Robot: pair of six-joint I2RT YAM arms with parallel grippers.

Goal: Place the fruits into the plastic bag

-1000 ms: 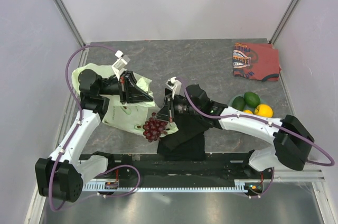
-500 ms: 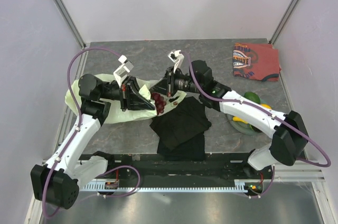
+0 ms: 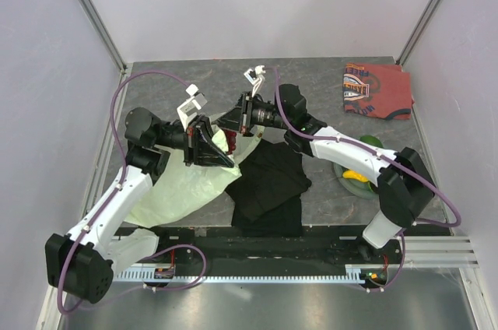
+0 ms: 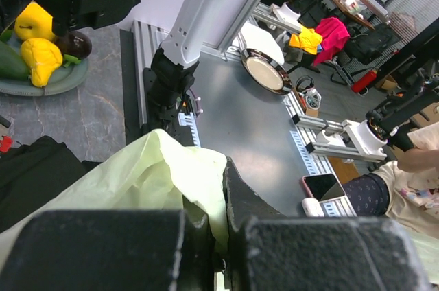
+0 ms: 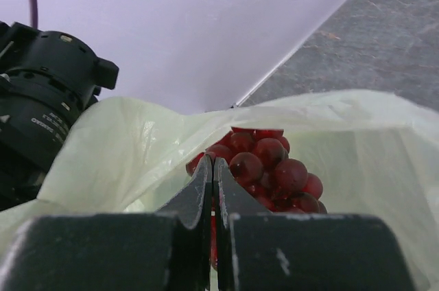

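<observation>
On the left, the plastic bag is gripped at its rim by the left gripper. Its jaws are pressed fully together on a fold of the pale green film, and the rest of the bag is draped over the table toward the near edge. Just to the right, the grape bunch is pinched by its stem in the right gripper, the jaws closed to a hairline. The bunch appears to hang within the bag's mouth, with film seen behind it and to either side.

The step in hand is judged to be the drop of the grapes. It would be done best with the rim held high and taut while the bunch is carried deeper past the lip. Only then should the stem be released, so nothing rolls out onto the black cloth. Further right, a yellow fruit and a dark maroon one lie on the plate — not yet bagged.

The left arm is bent at the elbow, its wrist turned rightward. The right arm is stretched leftward across the black cloth, its forearm passing over the plate.
</observation>
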